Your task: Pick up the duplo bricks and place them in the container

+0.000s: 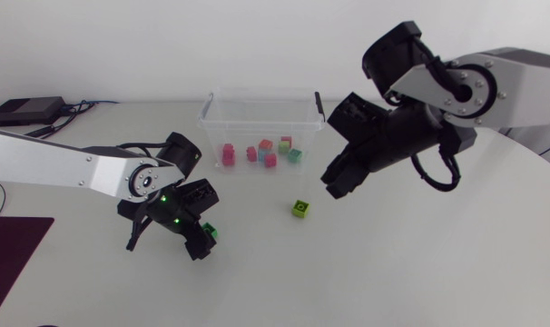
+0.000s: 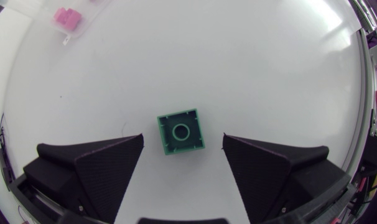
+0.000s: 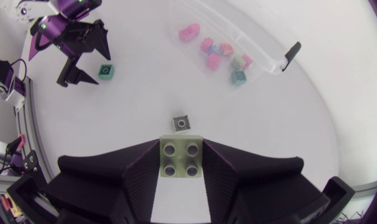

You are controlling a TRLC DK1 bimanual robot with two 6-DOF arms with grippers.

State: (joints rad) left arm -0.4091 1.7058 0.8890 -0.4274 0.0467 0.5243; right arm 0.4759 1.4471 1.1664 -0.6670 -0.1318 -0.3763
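The tabletop (image 1: 420, 272) was plain matte white, evenly lit, and its far right edge ran in a curve. From the left wrist view a broad pale sheen lay across its surface (image 2: 313, 37). At the far left corner sat a flat black box (image 1: 25, 111) with thin dark cables (image 1: 80, 106) trailing from it. A dark maroon mat (image 1: 7, 254) lay at the near left.

You see the white table (image 1: 420, 272) lit brightly and evenly from overhead. Shadows under the left gripper (image 1: 166, 250) and the right gripper (image 1: 334, 189) are faint and soft-edged. In the left wrist view, note a glare streak on the table ahead of the fingers. Both wrist views curve the table edge and go dark at the corners.
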